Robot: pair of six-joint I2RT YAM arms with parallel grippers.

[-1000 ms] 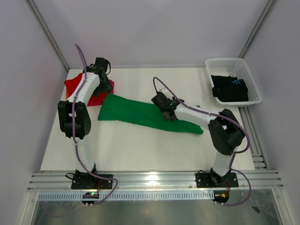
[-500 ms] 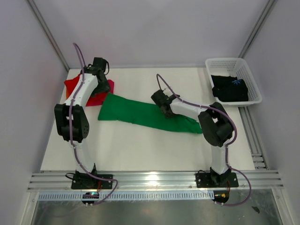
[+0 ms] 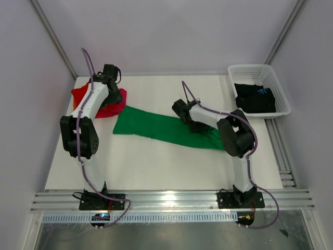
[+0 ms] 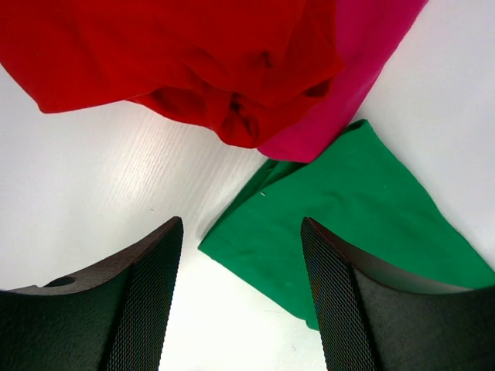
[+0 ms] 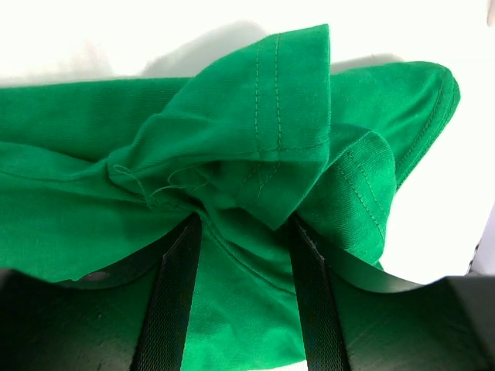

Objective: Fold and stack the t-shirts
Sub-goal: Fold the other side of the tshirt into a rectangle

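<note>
The green t-shirt (image 3: 151, 125) lies stretched in a long band across the middle of the tabletop (image 3: 156, 161). It slants from near the far left corner down toward the right edge. The right arm (image 3: 208, 117) reaches over its right half. Seen from the wrist, the right fingers (image 5: 174, 294) are part open, low over a bunched, wrinkled fold of the green t-shirt (image 5: 93, 139). A stitched hem flops over just ahead of the fingertips.

Over by the far left corner sit the red t-shirt (image 3: 80, 94) and the magenta-pink t-shirt (image 3: 119, 97), heaped together with the red one rumpled on top. The left arm (image 3: 96, 101) stretches out over that heap. Its left fingers (image 4: 147, 309) are spread wide with nothing between them, and they hang above the left end of the green t-shirt. From that wrist, a pointed corner of the green t-shirt (image 4: 363, 201) lies below the gap and under the right-hand finger. Its tip touches the edge of the magenta-pink t-shirt (image 4: 363, 62). The red t-shirt (image 4: 155, 46) lies crumpled beyond, overlapping the magenta-pink one.

At the far right corner stands a white lattice basket (image 3: 250, 67), and the black t-shirt (image 3: 255, 99) lies loosely folded inside it with a small blue print showing on top. The basket is well apart from the left arm but close to the right arm's elbow.
</note>
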